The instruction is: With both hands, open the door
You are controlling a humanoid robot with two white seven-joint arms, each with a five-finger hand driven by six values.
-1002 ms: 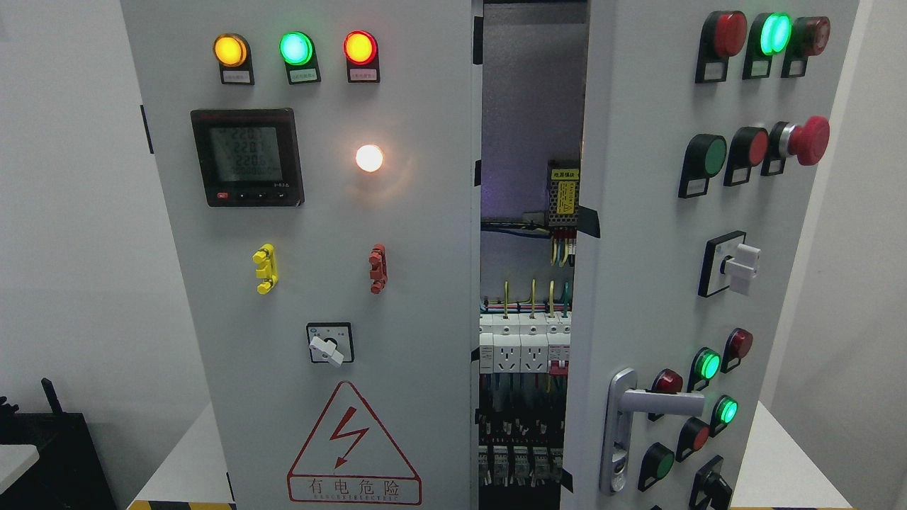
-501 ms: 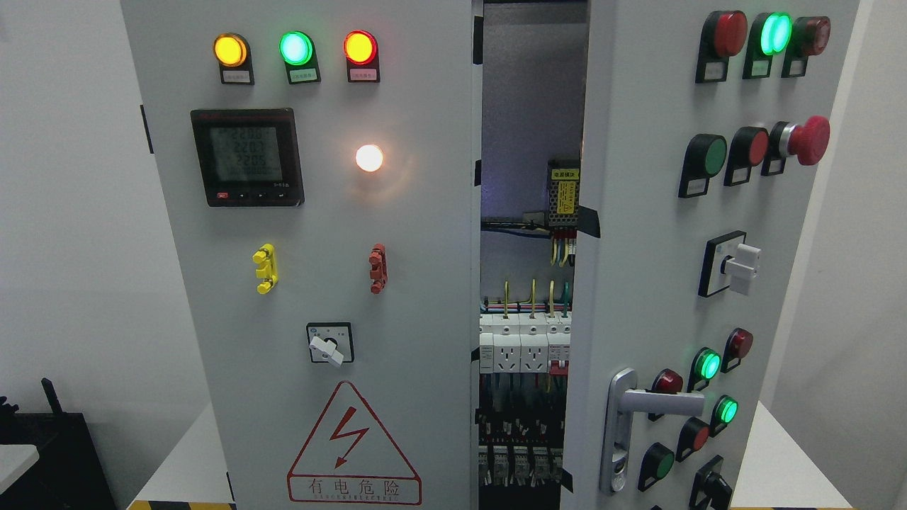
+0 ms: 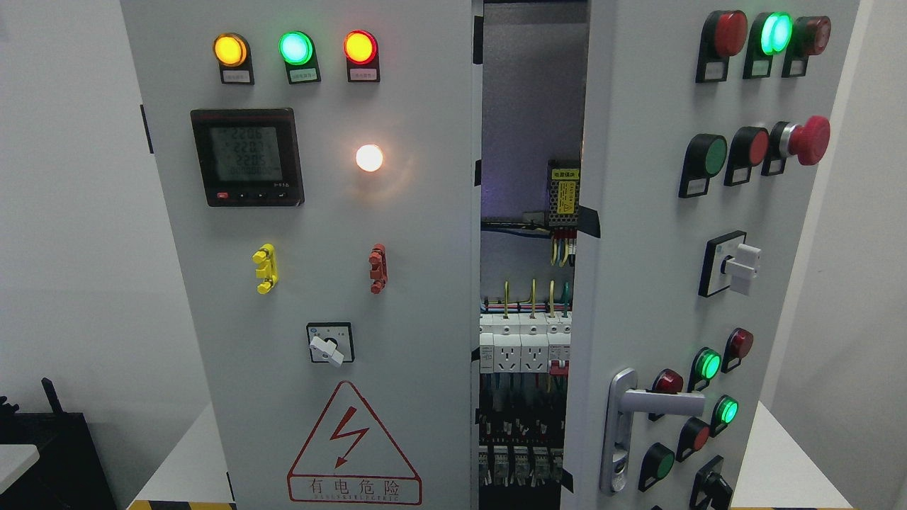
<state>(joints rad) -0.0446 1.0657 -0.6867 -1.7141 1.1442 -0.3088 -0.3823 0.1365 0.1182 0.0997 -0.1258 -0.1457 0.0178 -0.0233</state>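
Grey cabinet, two doors; right door (image 3: 638, 283) swung partly open toward the camera, lever handle (image 3: 655, 404) at its lower left; left door (image 3: 319, 297) shut, bearing meter (image 3: 246, 157) and warning triangle (image 3: 352, 446); breakers (image 3: 523, 343) and wiring exposed in the gap between; neither hand visible, so finger state unknown.
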